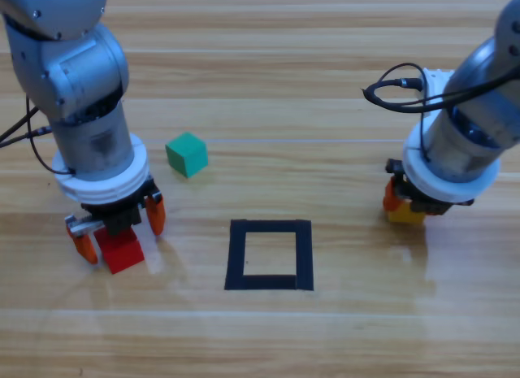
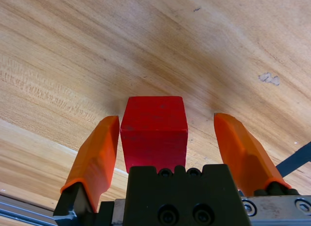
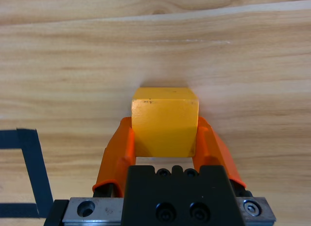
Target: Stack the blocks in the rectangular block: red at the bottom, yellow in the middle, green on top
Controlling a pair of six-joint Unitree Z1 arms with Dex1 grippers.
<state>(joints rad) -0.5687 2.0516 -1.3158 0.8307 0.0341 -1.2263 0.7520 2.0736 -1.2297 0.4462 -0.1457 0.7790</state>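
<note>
The red cube (image 1: 121, 249) (image 2: 154, 131) rests on the table at the left, between the jaws of my left gripper (image 1: 118, 225) (image 2: 167, 138), which is open; one jaw is close to the cube's side and the other stands well apart. My right gripper (image 1: 404, 206) (image 3: 165, 138) is at the right, shut on the yellow cube (image 1: 405, 215) (image 3: 165, 121), low at the table. The teal-green cube (image 1: 187, 154) lies free behind and right of the left gripper. The black tape rectangle (image 1: 270, 227) in the middle holds nothing; its corner (image 3: 30, 153) shows in the right wrist view.
A black cable (image 1: 394, 93) loops off the right arm above the table. Wooden table (image 1: 268, 93) stretches open behind and in front of the rectangle.
</note>
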